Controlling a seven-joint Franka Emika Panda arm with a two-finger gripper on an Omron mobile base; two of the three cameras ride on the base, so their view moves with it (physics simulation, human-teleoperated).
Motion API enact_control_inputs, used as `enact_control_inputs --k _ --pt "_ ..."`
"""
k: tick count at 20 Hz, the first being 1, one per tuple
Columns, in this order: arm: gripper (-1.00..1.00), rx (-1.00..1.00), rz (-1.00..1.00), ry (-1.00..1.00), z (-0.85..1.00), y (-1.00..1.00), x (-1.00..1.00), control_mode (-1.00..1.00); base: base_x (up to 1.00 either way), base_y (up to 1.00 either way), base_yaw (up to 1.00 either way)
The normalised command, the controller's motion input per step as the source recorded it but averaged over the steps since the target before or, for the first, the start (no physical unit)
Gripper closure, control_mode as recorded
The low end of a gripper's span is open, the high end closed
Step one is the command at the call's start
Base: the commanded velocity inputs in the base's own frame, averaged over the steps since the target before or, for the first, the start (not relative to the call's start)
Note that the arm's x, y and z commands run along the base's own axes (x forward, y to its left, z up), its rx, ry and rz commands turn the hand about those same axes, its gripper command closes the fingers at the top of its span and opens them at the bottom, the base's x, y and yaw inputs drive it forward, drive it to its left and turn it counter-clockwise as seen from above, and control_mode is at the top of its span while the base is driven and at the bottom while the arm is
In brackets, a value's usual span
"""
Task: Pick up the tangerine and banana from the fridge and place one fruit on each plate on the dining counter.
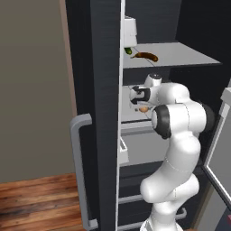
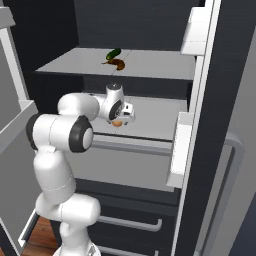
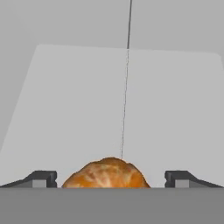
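Round dimpled tangerine [image 3: 106,174], gripper [image 3: 110,178] fingers astride

The tangerine [image 3: 106,174] lies on the fridge [image 1: 97,90] shelf below the banana's [image 1: 145,56] shelf.

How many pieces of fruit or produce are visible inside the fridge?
3: the banana and a small green item beside it on the upper shelf, the tangerine on the shelf below, between the open gripper fingertips. Others may be hidden.

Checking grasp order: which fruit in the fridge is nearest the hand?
The small round orange tangerine, between the open hand's fingertips on the middle shelf; the curved brown banana lies one shelf higher.
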Motion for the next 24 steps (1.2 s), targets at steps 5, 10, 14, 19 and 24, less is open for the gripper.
enact_control_inputs --k 5,10,14,19,24 --pt "-1.00 0.00 0.00 0.00 -0.53 0.01 -0.03 -1.00 0.00 0.00 0.00" --pt "-1.00 0.00 0.00 0.00 -0.40 0.00 -0.02 -1.00 0.00 0.00 0.00" --pt "-1.00 0.00 0.00 0.00 -0.32 0.02 -0.29 -1.00 0.00 0.00 0.00" --pt "-1.00 0.00 0.00 0.00 -0.24 0.01 -0.29 -1.00 0.00 0.00 0.00" --pt "-1.00 0.00 0.00 0.00 -0.21 0.02 -0.12 -1.00 0.00 0.00 0.00"
